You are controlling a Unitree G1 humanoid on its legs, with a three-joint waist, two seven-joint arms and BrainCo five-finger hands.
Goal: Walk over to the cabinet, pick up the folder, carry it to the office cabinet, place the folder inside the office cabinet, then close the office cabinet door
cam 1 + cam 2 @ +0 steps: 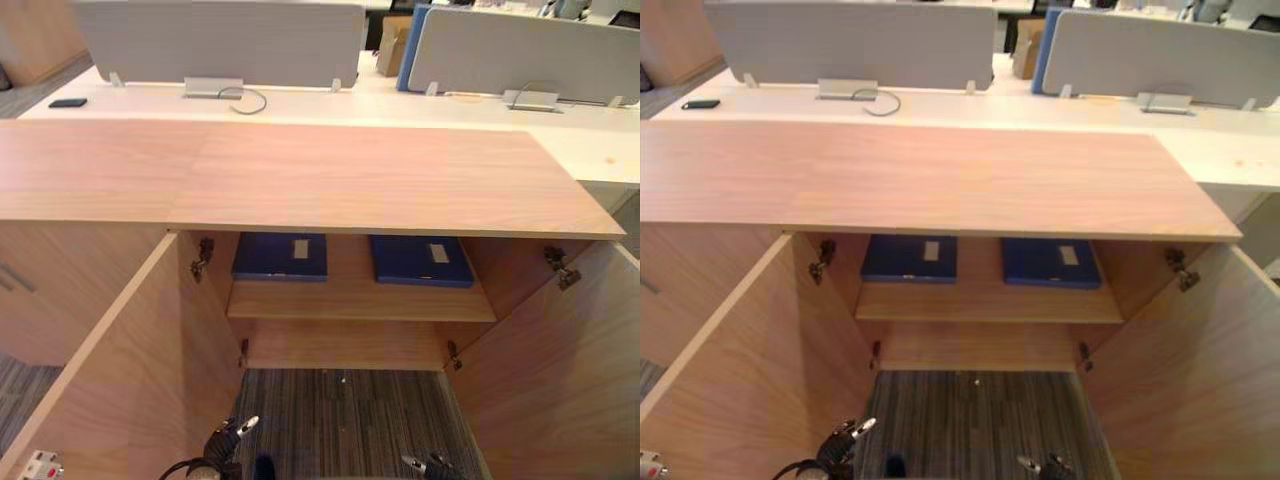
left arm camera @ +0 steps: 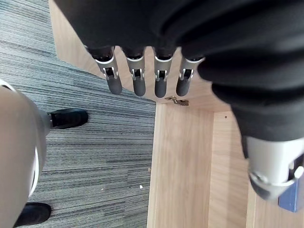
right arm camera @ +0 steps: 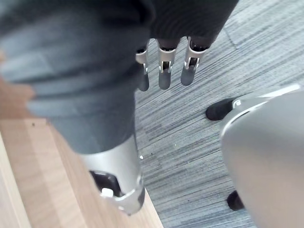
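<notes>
The wooden office cabinet (image 1: 380, 180) stands right in front of me with both doors swung wide, the left door (image 1: 120, 380) and the right door (image 1: 560, 380) reaching toward me. On its shelf (image 1: 350, 300) lie two flat blue folders with pale labels, one at the left (image 1: 280, 257) and one at the right (image 1: 421, 260). My left hand (image 1: 228, 440) hangs low by the left door, fingers (image 2: 137, 76) straight and holding nothing. My right hand (image 1: 425, 465) hangs low near the right door, its fingers (image 3: 164, 66) also straight and empty.
Striped grey carpet (image 1: 340, 420) lies between the open doors. A closed neighbouring cabinet (image 1: 50, 290) adjoins on the left. Behind are white desks with grey divider screens (image 1: 220, 40), a black phone (image 1: 67, 102) and a cable (image 1: 250, 98).
</notes>
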